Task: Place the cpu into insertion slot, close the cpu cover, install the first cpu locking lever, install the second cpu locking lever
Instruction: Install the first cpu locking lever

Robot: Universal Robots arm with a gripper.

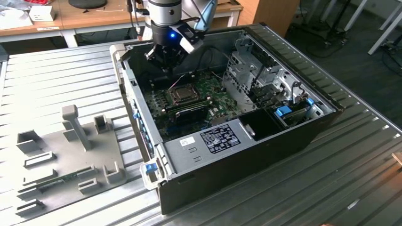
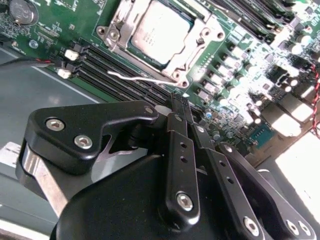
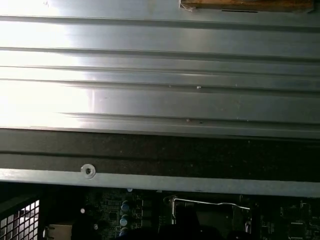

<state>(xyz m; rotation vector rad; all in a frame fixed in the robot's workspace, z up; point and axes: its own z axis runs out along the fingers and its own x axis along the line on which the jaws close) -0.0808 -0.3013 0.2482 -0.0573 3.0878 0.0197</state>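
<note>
Claw (image 1: 167,66) is clenched on nothing, hovering inside the open PC case (image 1: 264,141) on the tabletop (image 1: 63,80). Chip (image 2: 160,32) sits in the socket (image 1: 183,94), roughly 5 o'clock from the claw in the exterior view, with the cover (image 2: 199,47) down over it.

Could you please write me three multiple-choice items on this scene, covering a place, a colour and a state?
1. Where is the cpu? A in the insertion slot; B on the table; C on the floor.
2. What colour is the circuit board? A blue; B green; C red.
3. How does the cpu cover lie? A upright; B taken off; C flat around the cpu.
Answers: A, its grey top sits within the socket; B, green shows beside the socket; C, its silvery frame borders the chip.
</note>
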